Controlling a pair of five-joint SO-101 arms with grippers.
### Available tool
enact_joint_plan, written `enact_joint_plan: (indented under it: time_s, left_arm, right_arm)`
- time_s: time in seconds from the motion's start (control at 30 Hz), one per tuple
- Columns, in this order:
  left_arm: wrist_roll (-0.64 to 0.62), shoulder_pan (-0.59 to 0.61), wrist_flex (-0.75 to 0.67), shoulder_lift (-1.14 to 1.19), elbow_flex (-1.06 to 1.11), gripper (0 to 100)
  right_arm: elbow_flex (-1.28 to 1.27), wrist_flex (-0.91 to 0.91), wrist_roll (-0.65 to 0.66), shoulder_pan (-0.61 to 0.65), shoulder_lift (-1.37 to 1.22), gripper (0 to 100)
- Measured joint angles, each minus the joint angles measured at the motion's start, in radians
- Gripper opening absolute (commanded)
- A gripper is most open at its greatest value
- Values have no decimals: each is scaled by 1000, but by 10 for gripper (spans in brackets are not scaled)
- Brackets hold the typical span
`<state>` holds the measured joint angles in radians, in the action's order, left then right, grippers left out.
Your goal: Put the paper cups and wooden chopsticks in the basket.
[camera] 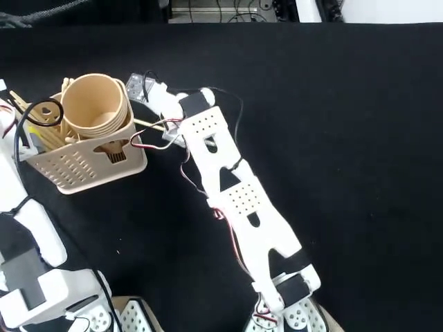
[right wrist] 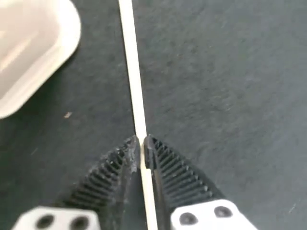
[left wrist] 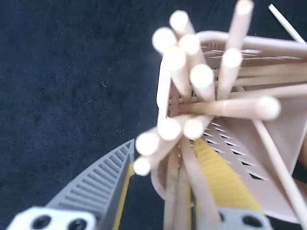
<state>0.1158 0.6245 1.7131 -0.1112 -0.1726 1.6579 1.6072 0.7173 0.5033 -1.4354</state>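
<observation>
Paper cups (camera: 97, 104) are nested in one stack inside the basket (camera: 83, 169), which is set near the left edge of the table (camera: 346, 138), toward its far side. Chopsticks (left wrist: 201, 76) are stood on end in the basket's left part, beside the stack, with their tips fanned above the rim. A single chopstick (right wrist: 134, 72) is clamped between the closed jaws of the right gripper (right wrist: 142, 141), just beside the basket's right wall and over the black table; whether its far end touches the basket cannot be told. The left gripper (left wrist: 163, 158) is held above the basket's left end with its jaws apart: one jaw is outside the wall, the other inside, and the bundle of chopsticks and the basket's corner are between them. A loop of black cable (camera: 43, 111) is hung over that end of the basket, crossing the chopsticks in the high view.
</observation>
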Motion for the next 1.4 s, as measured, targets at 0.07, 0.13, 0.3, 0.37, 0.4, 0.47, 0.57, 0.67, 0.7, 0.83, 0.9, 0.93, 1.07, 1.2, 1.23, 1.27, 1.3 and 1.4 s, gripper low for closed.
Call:
enact_joint_plan:
  time_s: [0.07, 0.13, 0.3, 0.37, 0.4, 0.47, 0.57, 0.67, 0.7, 0.83, 0.9, 0.93, 1.07, 1.2, 1.23, 1.27, 1.3, 1.4]
  left_arm:
    - [0, 0, 0, 0, 0, 191]
    - [0, 0, 0, 0, 0, 191]
    - [0, 0, 0, 0, 0, 191]
    - [0, 0, 0, 0, 0, 194]
    - [0, 0, 0, 0, 0, 195]
    - [0, 0, 0, 0, 0, 195]
    - [0, 0, 0, 0, -2, 195]
    - [0, -12, 17, 2, -31, 195]
    - [0, -20, 28, 5, -46, 195]
    - [0, -40, 43, 5, -84, 196]
    - [0, -41, 44, -21, -89, 196]
    - [0, -41, 44, -40, -92, 196]
    - [0, -44, 43, -155, -92, 196]
    - [-35, -54, 44, -304, -94, 196]
    - [-44, -54, 44, -338, -94, 196]
    - [-49, -54, 44, -374, -94, 196]
    - [-52, -57, 41, -411, -94, 196]
    - [-63, -63, 11, -512, -94, 196]
  right_arm:
    - [0, 37, 0, 2, 15, 15]
    - [0, 58, 0, 2, 15, 16]
    - [0, 61, 0, 5, 15, 136]
    - [-2, 66, 0, 9, 15, 188]
    - [-2, 69, 0, 15, 15, 200]
    - [-2, 69, 0, 25, 15, 201]
    - [-3, 71, 0, 40, 15, 201]
    - [-3, 64, 2, 44, 15, 167]
    - [-3, 63, 8, 44, 12, 130]
    - [-3, 54, 55, 43, -3, 27]
    - [-2, 52, 63, 43, -5, 8]
    - [-2, 52, 64, 43, -5, 12]
    - [-2, 64, 68, 44, 0, 11]
    - [-3, 117, 18, 52, 48, 11]
    - [-3, 118, -6, 52, 71, 11]
    - [-3, 120, -31, 52, 97, 11]
    - [-3, 121, -55, 46, 124, 11]
    - [-3, 123, -133, 11, 213, 11]
